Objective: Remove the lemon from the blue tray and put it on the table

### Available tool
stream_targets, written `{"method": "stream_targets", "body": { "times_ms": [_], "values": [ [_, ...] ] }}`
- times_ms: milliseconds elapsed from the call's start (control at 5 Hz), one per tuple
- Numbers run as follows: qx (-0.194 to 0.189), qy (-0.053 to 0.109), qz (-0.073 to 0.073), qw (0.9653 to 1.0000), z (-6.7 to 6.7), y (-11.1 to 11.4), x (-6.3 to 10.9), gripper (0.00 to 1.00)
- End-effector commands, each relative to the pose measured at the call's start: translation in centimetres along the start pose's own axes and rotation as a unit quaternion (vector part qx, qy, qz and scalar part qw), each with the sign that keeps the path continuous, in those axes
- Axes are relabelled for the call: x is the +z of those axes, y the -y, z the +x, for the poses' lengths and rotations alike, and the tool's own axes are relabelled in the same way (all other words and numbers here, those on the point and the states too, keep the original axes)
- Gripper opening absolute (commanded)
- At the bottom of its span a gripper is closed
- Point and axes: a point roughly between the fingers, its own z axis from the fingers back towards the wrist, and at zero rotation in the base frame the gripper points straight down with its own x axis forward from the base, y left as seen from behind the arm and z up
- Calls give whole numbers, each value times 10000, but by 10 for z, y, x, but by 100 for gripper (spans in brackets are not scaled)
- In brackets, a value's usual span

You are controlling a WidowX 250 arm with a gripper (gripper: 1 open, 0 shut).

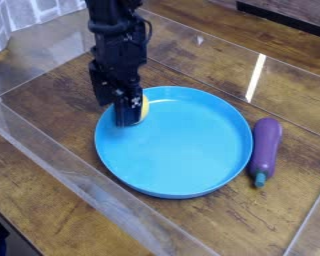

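We see the small smooth yellow lemon (140,106) inside the large round bright blue plastic tray (190,150), against its far-left rim, mostly hidden by our black gripper (124,108), whose jaws are spread around it, not pinching. Nothing is lifted yet; grasping, carrying and placing remain. The dark brown wood-plank table (49,120) lies bare left of the tray, while the long purple eggplant (264,150) occupies the right edge

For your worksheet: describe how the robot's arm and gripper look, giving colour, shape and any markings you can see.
The arm is black and blocky, built of stacked boxy segments coming down from the top of the picture. Its gripper is also black, with two flat, straight fingers. A small white mark shows low on the gripper. A black cable loops at the side of the arm, but no readable lettering can be made out.
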Motion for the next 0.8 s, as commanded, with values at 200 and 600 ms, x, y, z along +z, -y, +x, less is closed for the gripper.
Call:
{"method": "stream_targets", "body": {
  "times_ms": [200, 600],
  "values": [
    [-56, 199, 175, 9996, 11, -13, 4, 100],
    [-54, 173, 213, 9996, 16, -22, -2, 100]
  ]
}}
